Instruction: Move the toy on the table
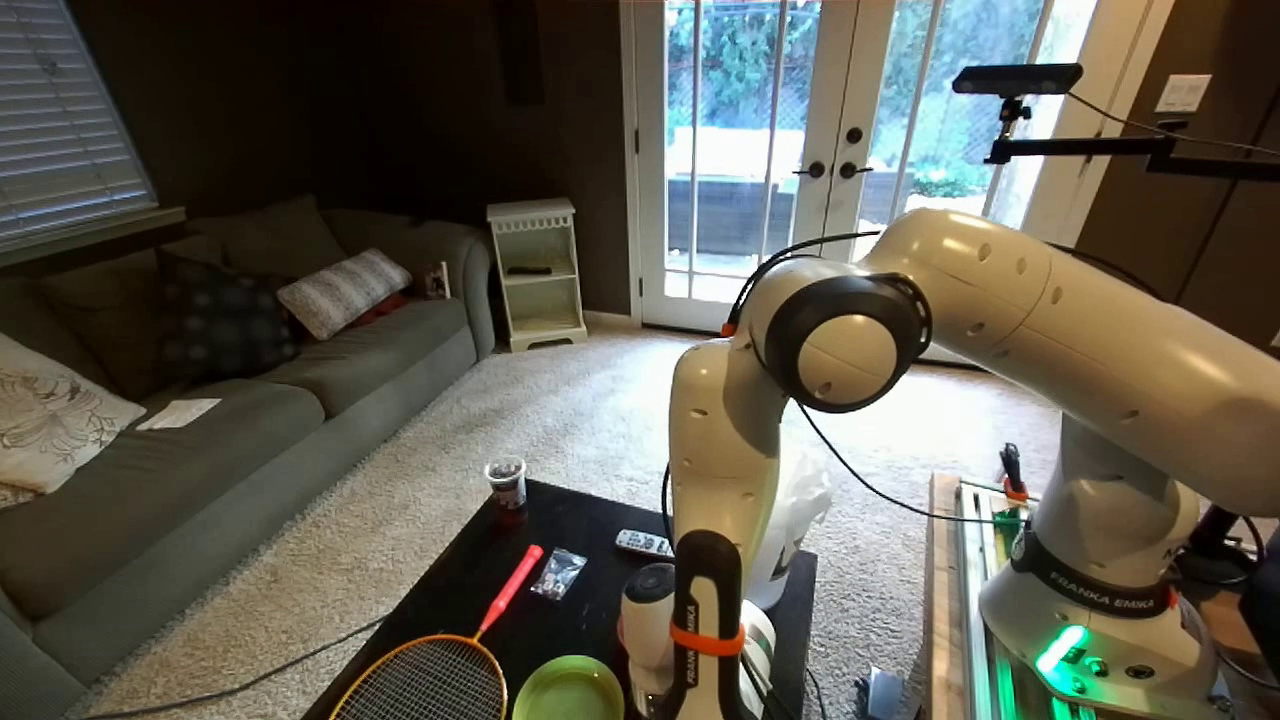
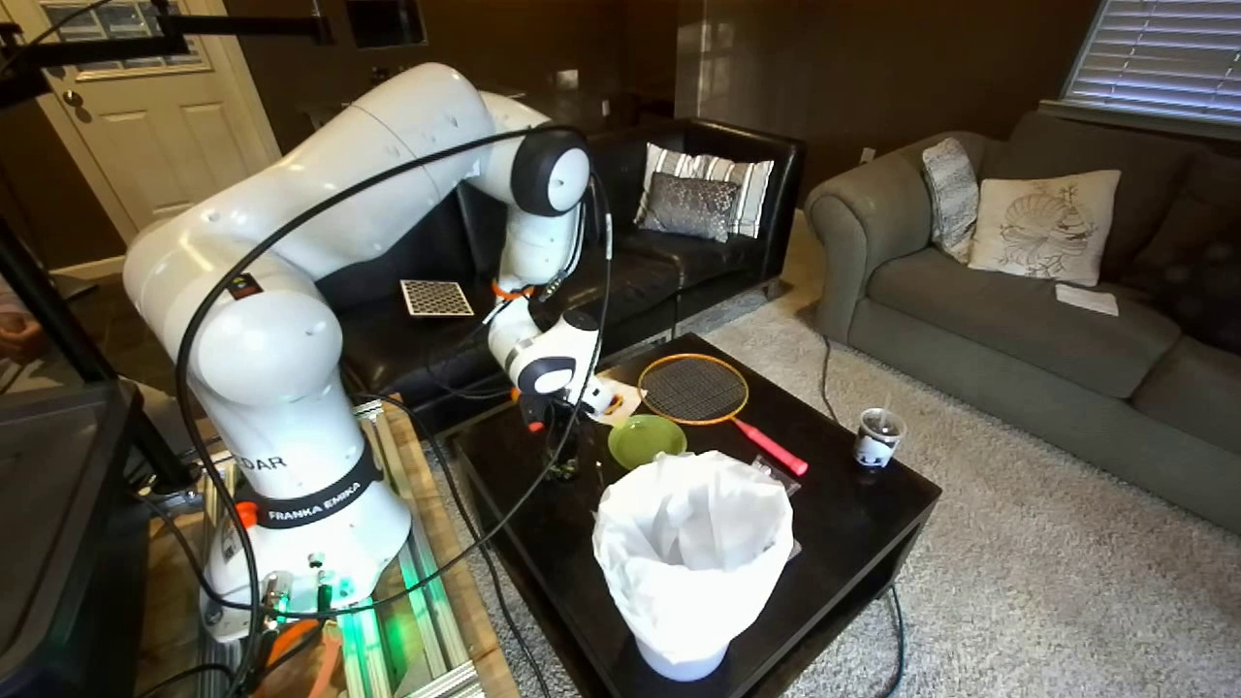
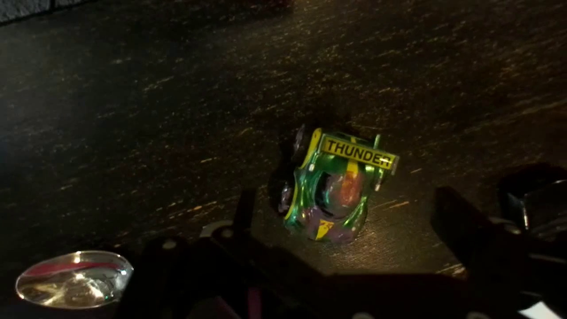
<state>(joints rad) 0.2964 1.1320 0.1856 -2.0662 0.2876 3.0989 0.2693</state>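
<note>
Toy car (image 3: 334, 190), green, marked THUNDER, on bench (image 2: 834, 523); in wrist view, lies between fingers (image 3: 452, 217) of hand (image 3: 345, 204). Hand: released, fingers spread, nothing gripped. Fingertip depth relative to car: cannot tell.

Likely faults:
- Car shoved or rolled on closing. Cause: car closer to left finger in wrist view, slightly skewed to jaws, on wheels.
- Slip during lift. Cause: curved, glossy body; shallow hold; contact on projecting rear wing.
- Green bowl (image 2: 647, 441), near hand, struck. Cause: sideways travel too low.
</note>
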